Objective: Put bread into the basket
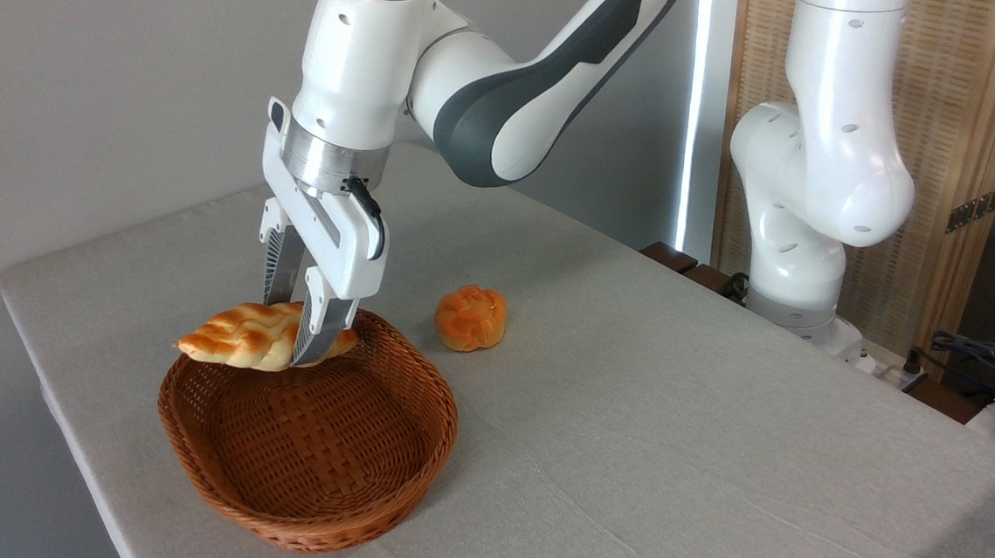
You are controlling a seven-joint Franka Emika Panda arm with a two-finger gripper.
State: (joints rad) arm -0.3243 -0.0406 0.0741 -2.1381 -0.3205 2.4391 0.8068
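Observation:
The braided bread, pale yellow with toasted bumps, hangs roughly level just above the far left rim of the basket. My gripper is shut on the bread near its right end, one finger in front of the loaf and one behind. The basket is oval, reddish-brown wicker, and nothing lies on its woven base. The loaf's left tip reaches out slightly past the basket's rim.
A small round orange bun sits on the grey tablecloth just right of the basket's far end. The arm's white base stands at the table's right rear edge. The table's left edge runs close to the basket.

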